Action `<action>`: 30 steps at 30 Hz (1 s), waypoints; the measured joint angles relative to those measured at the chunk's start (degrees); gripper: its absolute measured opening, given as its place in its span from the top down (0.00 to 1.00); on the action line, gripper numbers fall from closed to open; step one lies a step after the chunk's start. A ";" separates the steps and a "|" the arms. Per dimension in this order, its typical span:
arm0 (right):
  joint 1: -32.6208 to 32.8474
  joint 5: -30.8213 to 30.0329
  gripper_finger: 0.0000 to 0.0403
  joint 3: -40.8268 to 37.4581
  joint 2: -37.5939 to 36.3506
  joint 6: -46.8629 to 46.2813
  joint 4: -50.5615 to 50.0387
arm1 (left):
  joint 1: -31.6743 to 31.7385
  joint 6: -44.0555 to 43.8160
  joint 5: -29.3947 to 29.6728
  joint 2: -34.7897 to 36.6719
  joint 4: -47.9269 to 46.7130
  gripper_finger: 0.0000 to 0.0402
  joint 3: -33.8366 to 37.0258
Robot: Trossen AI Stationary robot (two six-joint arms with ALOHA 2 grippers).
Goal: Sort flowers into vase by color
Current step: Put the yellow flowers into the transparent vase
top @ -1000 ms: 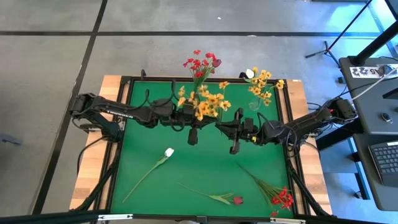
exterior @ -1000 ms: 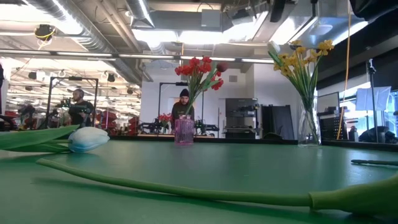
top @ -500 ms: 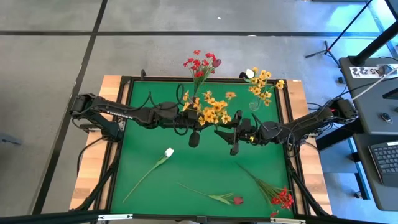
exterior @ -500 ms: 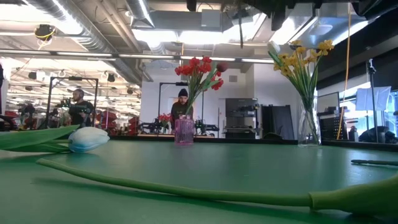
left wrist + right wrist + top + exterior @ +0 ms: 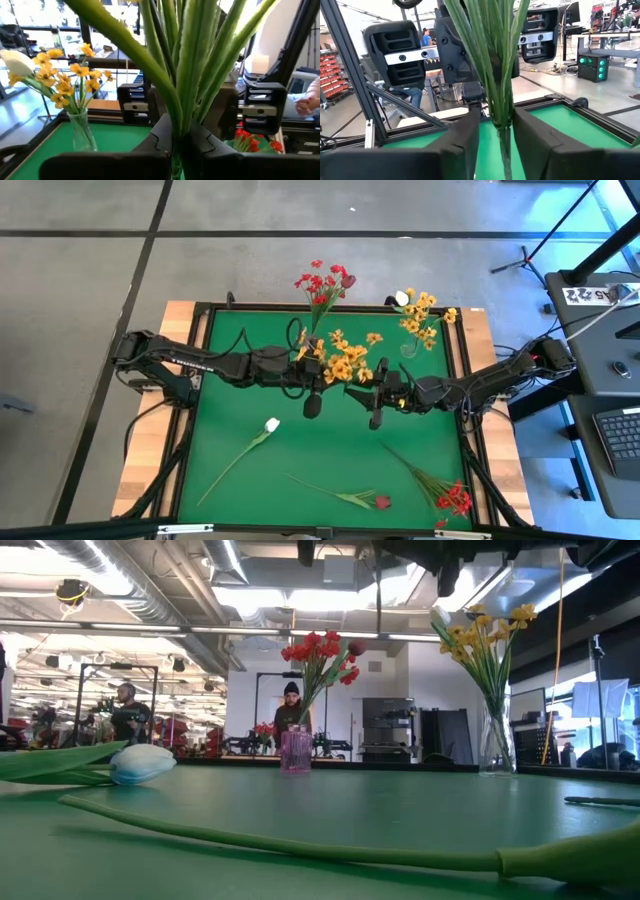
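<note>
**Yellow bunch held at mid-table**

The yellow-orange bunch (image 5: 345,360) is clamped by its thin green stems in the closed left gripper (image 5: 312,402). The right gripper (image 5: 377,416) fingers (image 5: 540,145) are seen narrowly parted around the same stems.

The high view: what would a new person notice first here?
Most striking is the yellow-orange bunch held up over the mat's middle, with the left gripper and right gripper both at its stems. At the far edge stand the red vase and the yellow vase.

text can be seen on a white label at the upper right of the high view.
</note>
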State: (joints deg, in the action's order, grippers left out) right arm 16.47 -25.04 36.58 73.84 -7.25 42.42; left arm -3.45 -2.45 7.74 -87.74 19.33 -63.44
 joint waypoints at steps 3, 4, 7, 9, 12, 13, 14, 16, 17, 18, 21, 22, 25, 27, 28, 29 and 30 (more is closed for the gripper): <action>0.00 0.12 0.78 0.00 -0.01 0.02 -0.21 | -0.62 -0.01 -0.56 0.00 -0.16 0.97 0.00; 0.00 0.15 0.80 0.00 -0.02 0.15 -0.27 | -0.87 -0.01 -0.53 0.00 -0.23 0.97 0.01; 0.07 0.23 0.86 0.02 -0.02 0.87 -0.31 | -1.38 -0.01 -0.63 0.00 -0.24 0.97 0.02; 0.07 0.69 0.90 0.02 -0.02 1.71 -0.31 | -1.50 -0.03 -0.76 0.00 -0.22 0.97 0.02; 0.07 1.69 0.97 0.02 -0.02 2.12 -0.33 | -1.50 -0.11 -0.84 0.00 -0.22 0.96 0.04; 0.05 1.87 0.98 0.02 -0.02 2.63 -0.33 | -1.50 -0.14 -0.87 0.00 -0.21 0.96 0.04; 0.05 2.02 0.98 0.02 -0.02 2.97 -0.32 | -1.50 -0.15 -0.87 0.00 -0.20 0.96 0.04; 0.05 2.10 0.97 0.02 -0.02 3.02 -0.31 | -1.50 -0.16 -0.92 0.00 -0.15 0.96 0.04; 0.04 2.10 0.97 0.02 -0.02 3.03 -0.31 | -1.49 -0.20 -0.93 0.00 -0.11 0.96 0.04; 0.04 2.04 0.97 0.02 -0.02 3.02 -0.29 | -1.43 -0.36 -0.86 0.00 -0.11 0.96 0.04; 0.01 1.45 0.98 0.02 -0.02 3.04 -0.27 | -1.39 -1.53 1.14 0.00 -0.14 0.93 0.04; -0.02 1.45 0.98 0.02 -0.02 3.04 -0.24 | -1.38 -1.51 1.70 0.00 -0.26 0.91 0.04; 0.00 0.79 0.98 0.02 -0.19 3.04 -0.45 | -1.32 -1.48 2.01 0.00 -0.39 0.84 0.04; 0.00 0.07 0.98 0.02 -0.26 3.06 -0.50 | -1.35 -1.10 2.17 0.00 -0.47 0.79 0.04; 0.00 -0.13 0.98 0.02 -0.26 3.06 -0.49 | -1.35 -0.90 2.21 0.00 -0.57 0.76 0.04; 0.00 -0.28 0.98 0.02 -0.26 3.06 -0.48 | -1.35 -0.83 2.21 0.00 -0.63 0.74 0.04; 0.00 -0.29 0.99 0.02 -0.26 3.06 -0.36 | -1.35 -0.84 2.23 0.02 -0.69 0.71 0.04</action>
State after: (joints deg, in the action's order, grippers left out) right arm 16.47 -25.32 36.60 73.58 -4.19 42.05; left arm -4.80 -3.29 9.98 -87.73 18.64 -63.40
